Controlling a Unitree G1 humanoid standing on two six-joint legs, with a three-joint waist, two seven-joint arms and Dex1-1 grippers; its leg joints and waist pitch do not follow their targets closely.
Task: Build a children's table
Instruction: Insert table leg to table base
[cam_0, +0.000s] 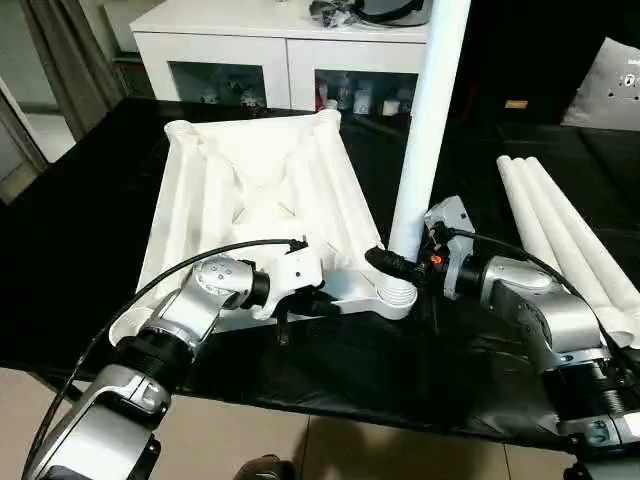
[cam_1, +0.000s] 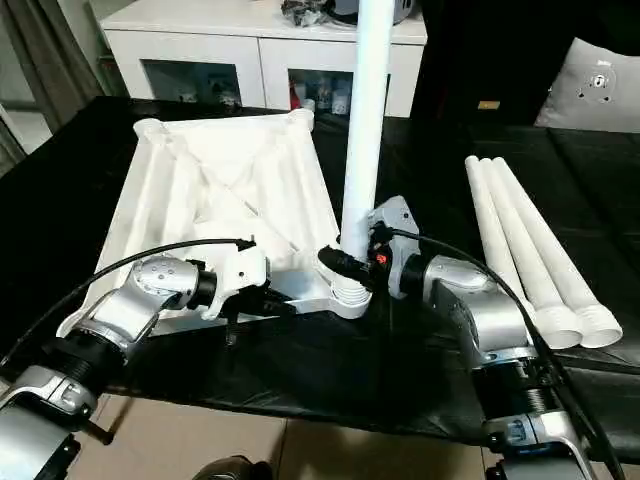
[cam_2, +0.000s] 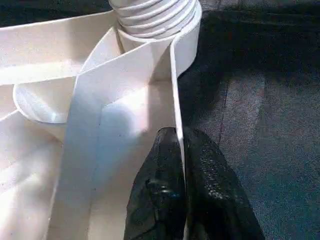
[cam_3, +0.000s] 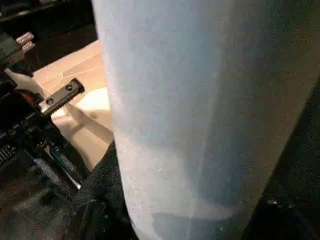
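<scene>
The white table top (cam_0: 250, 190) lies upside down on the black work table, ribbed underside up. One white leg (cam_0: 425, 120) stands upright in the near right corner socket (cam_0: 397, 297), its threaded end (cam_2: 155, 15) seated there. My right gripper (cam_0: 392, 262) is shut on this leg just above the socket. My left gripper (cam_2: 179, 150) is shut on the top's near rim wall (cam_2: 176, 95), a short way left of the socket. Three more white legs (cam_0: 570, 240) lie side by side to the right.
A white cabinet (cam_0: 280, 45) with glass doors stands behind the work table. The black-covered table's front edge (cam_0: 330, 405) runs just below my forearms. A pale panel (cam_0: 612, 85) leans at the far right. A curtain (cam_0: 60, 60) hangs at left.
</scene>
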